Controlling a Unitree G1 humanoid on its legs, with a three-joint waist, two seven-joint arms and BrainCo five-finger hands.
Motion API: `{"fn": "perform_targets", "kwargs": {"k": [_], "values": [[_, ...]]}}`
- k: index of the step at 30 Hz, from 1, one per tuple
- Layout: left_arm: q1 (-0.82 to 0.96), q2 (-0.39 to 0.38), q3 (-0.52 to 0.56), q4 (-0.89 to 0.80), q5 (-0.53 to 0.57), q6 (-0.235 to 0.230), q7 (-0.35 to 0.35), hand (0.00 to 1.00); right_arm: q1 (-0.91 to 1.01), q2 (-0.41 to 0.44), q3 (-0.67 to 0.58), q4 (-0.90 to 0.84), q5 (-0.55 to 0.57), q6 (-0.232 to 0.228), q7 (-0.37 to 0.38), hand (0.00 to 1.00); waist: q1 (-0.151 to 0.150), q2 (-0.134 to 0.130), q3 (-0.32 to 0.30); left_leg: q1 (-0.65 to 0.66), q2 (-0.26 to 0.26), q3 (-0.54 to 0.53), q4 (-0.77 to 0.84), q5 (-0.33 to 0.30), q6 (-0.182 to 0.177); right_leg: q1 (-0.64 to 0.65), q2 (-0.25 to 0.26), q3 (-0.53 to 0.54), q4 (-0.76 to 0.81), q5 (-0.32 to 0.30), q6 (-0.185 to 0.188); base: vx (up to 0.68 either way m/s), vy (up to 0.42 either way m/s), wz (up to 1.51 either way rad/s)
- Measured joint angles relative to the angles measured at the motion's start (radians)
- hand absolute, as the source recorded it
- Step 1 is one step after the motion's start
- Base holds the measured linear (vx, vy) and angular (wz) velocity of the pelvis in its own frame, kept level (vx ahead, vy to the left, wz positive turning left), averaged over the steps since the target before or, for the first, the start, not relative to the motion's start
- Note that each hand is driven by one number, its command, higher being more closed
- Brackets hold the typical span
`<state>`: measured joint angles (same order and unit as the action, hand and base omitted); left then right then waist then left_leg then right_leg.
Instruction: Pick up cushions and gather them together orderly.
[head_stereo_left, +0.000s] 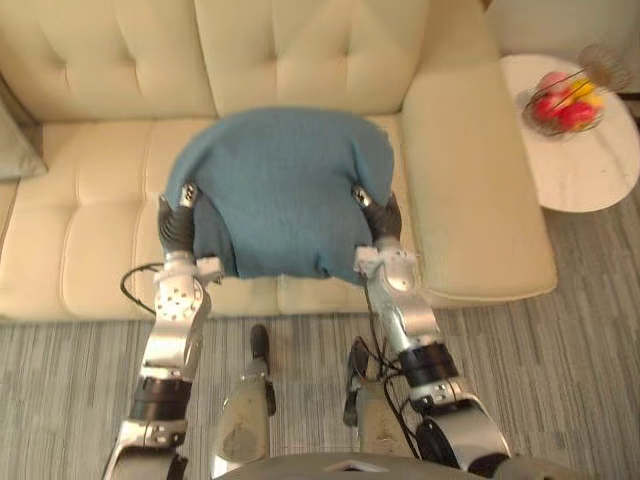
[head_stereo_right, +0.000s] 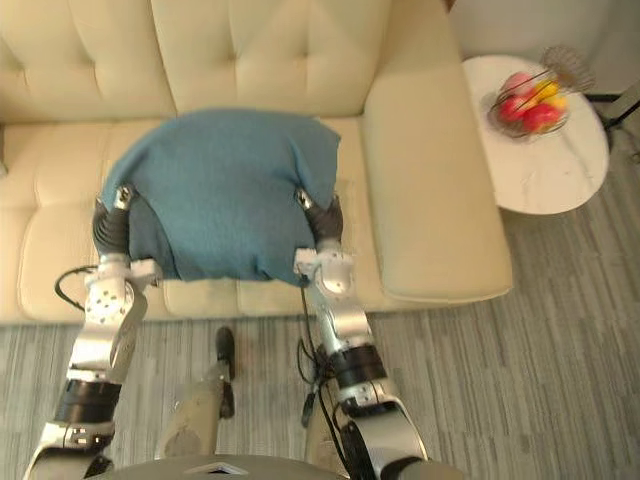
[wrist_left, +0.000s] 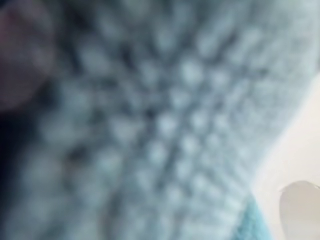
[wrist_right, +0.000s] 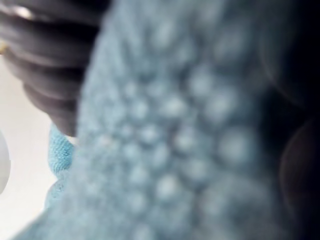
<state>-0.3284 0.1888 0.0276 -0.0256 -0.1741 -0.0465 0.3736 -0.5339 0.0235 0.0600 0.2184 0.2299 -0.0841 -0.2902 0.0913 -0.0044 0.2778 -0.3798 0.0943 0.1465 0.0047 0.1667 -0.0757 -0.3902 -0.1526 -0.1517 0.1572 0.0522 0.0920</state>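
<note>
A large blue knitted cushion (head_stereo_left: 280, 190) is held between my two hands over the cream sofa's seat (head_stereo_left: 90, 230), in front of the backrest. My left hand (head_stereo_left: 178, 222) grips its left edge, thumb on top of the fabric and fingers hidden underneath. On the right edge my right hand (head_stereo_left: 381, 216) holds it the same way. The blue knit (wrist_left: 165, 125) presses close against the left wrist camera. In the right wrist view the same knit (wrist_right: 170, 140) lies beside the right hand's dark ribbed cover (wrist_right: 50, 55). A grey cushion's corner (head_stereo_left: 14, 150) shows at the sofa's far left.
The sofa's right armrest (head_stereo_left: 470, 190) runs beside the cushion. A round white side table (head_stereo_left: 585, 150) stands to the right with a wire bowl of fruit (head_stereo_left: 565, 100) on it. Grey striped carpet (head_stereo_left: 560, 380) lies in front of the sofa.
</note>
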Motion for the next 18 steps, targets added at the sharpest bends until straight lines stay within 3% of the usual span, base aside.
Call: {"fn": "perform_targets", "kwargs": {"k": [1,5,11,12,18], "values": [[-0.038,0.008,0.005,0.008,0.0,0.0,0.009,1.0,-0.037,0.011,-0.017,0.0,0.0,0.0,-0.013,1.0,0.004,0.002,0.01,-0.011,-0.002,-0.003,-0.004,0.007,-0.003,-0.019,-0.003,-0.001,0.016,-0.005,0.002,-0.09,-0.02,0.2],[-0.373,0.051,0.022,0.089,0.013,-0.033,0.141,1.0,-0.319,0.062,-0.084,-0.018,-0.185,-0.023,-0.239,1.0,0.023,0.023,0.033,-0.143,0.0,-0.024,-0.04,0.073,-0.001,-0.178,-0.015,-0.027,0.08,-0.013,-0.001,-0.04,-0.034,0.18],[-0.731,0.088,0.058,0.157,0.068,-0.056,0.217,1.0,-0.586,0.085,-0.136,-0.082,-0.34,-0.023,-0.396,1.0,0.034,0.023,0.039,-0.277,0.014,-0.034,-0.05,0.095,-0.003,-0.299,-0.001,-0.035,0.053,0.01,-0.004,0.03,-0.022,0.0],[-0.823,0.097,0.057,0.192,0.081,-0.056,0.217,0.0,-0.648,0.086,-0.163,-0.081,-0.353,-0.023,-0.421,0.0,0.037,0.023,0.039,-0.308,0.022,-0.036,-0.049,0.097,-0.003,-0.31,0.011,-0.047,0.019,0.026,-0.004,0.07,-0.011,-0.06],[-1.032,0.12,0.051,0.301,0.103,-0.056,0.223,0.0,-0.773,0.082,-0.203,-0.06,-0.351,-0.019,-0.51,0.0,0.036,0.021,0.04,-0.377,0.046,-0.036,-0.049,0.097,-0.003,-0.34,0.038,-0.076,-0.035,0.036,-0.01,0.09,-0.029,0.0]]}}
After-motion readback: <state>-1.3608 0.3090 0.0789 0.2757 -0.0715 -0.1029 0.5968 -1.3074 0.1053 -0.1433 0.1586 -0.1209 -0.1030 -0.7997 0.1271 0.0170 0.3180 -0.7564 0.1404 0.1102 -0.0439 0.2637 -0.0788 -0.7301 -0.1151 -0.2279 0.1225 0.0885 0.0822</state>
